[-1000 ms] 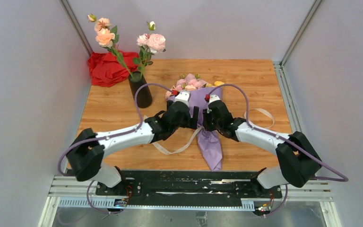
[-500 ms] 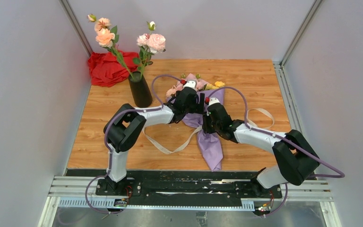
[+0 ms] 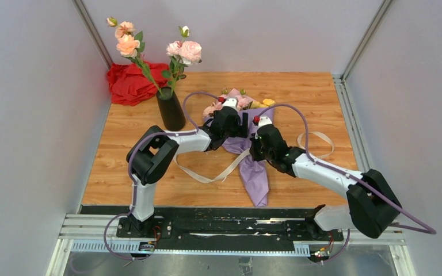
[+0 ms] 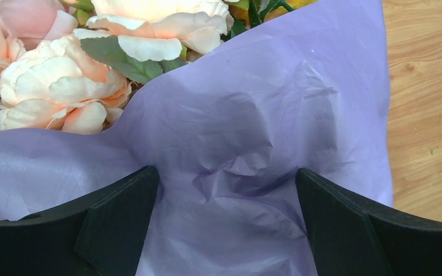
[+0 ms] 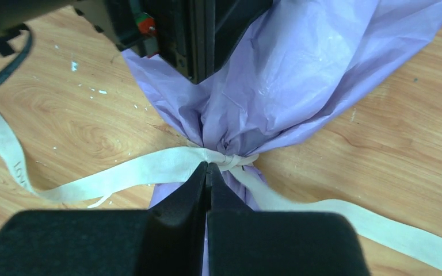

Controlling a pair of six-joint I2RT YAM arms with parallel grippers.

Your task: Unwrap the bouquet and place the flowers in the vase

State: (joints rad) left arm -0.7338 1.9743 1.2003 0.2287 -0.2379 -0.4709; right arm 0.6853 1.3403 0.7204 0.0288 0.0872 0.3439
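Both grippers at the wrapped bouquet (image 3: 256, 175), which lies on the table (image 3: 305, 92) to the right of the vase (image 3: 171, 112)
The black vase stands upright with two tall rose stems (image 3: 128, 43) in it. The lilac paper cone lies to its right, the flowers (image 4: 63, 86) at the far end about level with the vase and the pointed tail nearer the arm bases. The left gripper (image 4: 225, 172), just right of the vase, has its fingers spread wide over the upper wrap, with crumpled paper between them. The right gripper (image 5: 207, 167), farther right of the vase and nearer, has its fingers pressed together, tips touching the knot of the cream ribbon (image 5: 126, 172); whether any ribbon is pinched cannot be told. Behind the vase, to its left, lies a red cloth (image 3: 128, 83)
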